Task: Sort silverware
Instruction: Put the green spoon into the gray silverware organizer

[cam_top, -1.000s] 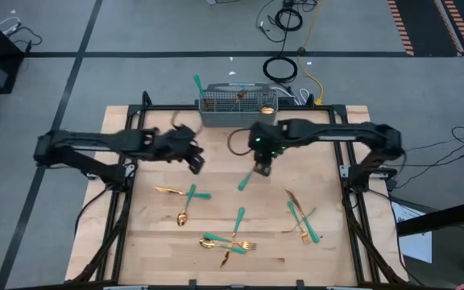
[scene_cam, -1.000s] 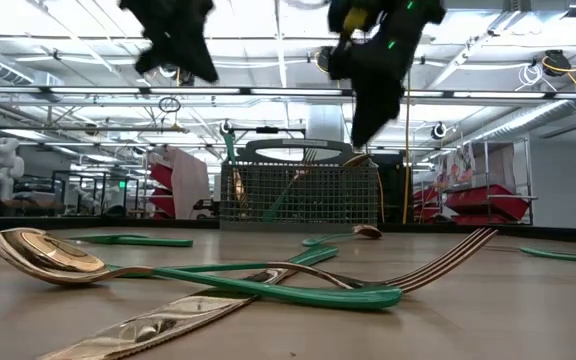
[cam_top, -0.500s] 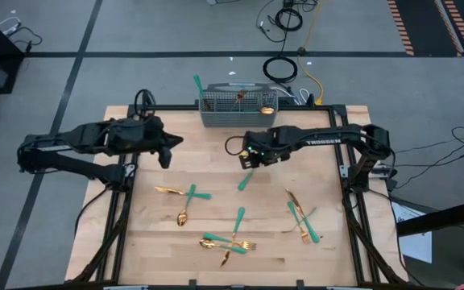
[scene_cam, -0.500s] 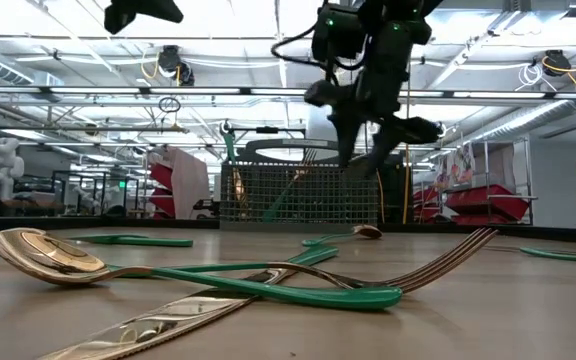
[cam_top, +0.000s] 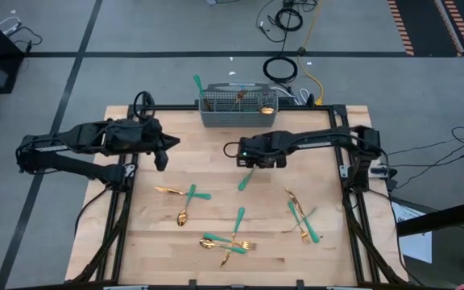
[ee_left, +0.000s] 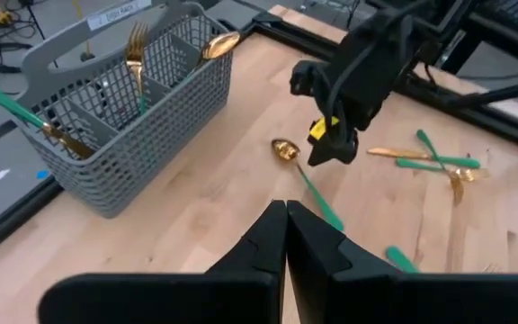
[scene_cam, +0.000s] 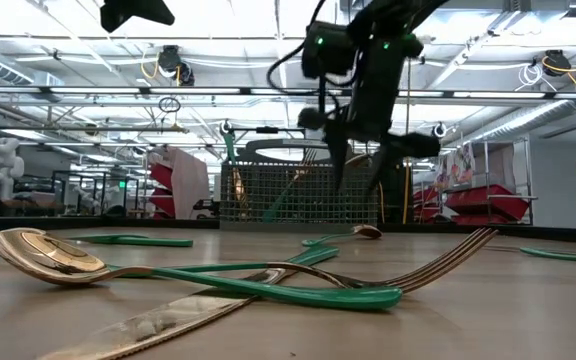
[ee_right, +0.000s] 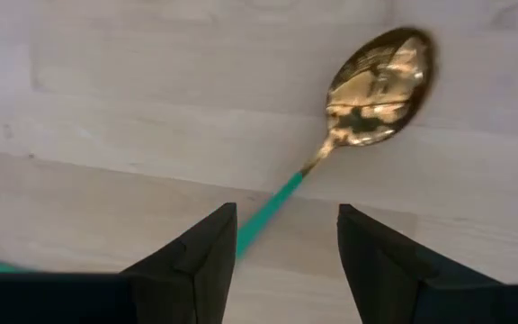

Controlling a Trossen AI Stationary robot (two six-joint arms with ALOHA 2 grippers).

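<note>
Spoon [ee_right: 349,117] lies loose on the table [cam_top: 329,250], mid-board, directly under our right gripper [ee_right: 281,261] — fingers spread, empty, straddling the teal handle, which runs diagonally away from the basket [cam_top: 236,113]. Left gripper [ee_left: 286,229], shut & empty, hovers further off, so right arm's nearer.

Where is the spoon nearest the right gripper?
The spoon lies mid-table in the high view, directly beneath the open right gripper, in front of the grey basket.

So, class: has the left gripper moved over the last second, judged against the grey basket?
Yes. In the high view the left gripper, shut, has pulled back toward the table's left side, farther from the grey basket, and has stayed there since half a second ago.
</note>
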